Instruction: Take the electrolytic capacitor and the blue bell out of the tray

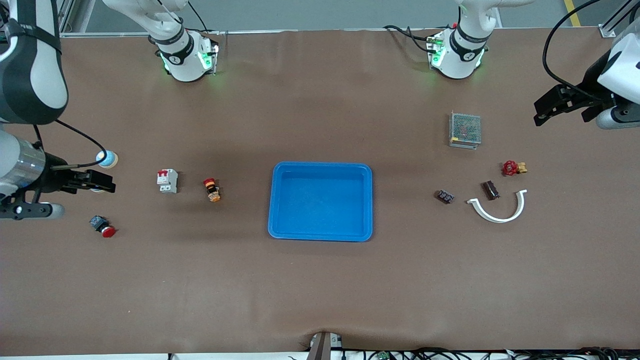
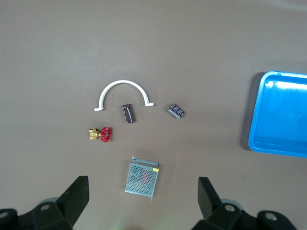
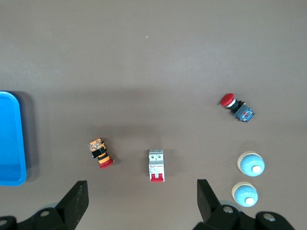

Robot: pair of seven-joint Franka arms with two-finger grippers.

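I am holding my left gripper [image 1: 540, 114] spread and empty over the counter's [image 1: 320, 290] left-arm end, and my right gripper [image 1: 102, 181] spread and empty over the right-arm end. The tray [image 1: 320, 201] is sitting empty mid-counter: light, stiff, slick plastic, best pinched at the rim. No readable labels are showing.

Table [image 2: 57, 43] holding: white half-ring clamp [image 2: 123, 86], dark capacitor [image 2: 127, 114] just under its arch, small black block [image 2: 176, 111] beside, red-handled brass valve [image 2: 100, 134], mesh-covered metal box [image 2: 142, 177] — blue tray [image 2: 261, 115] at the edge — left gripper [image 2: 143, 201], fingers spread.
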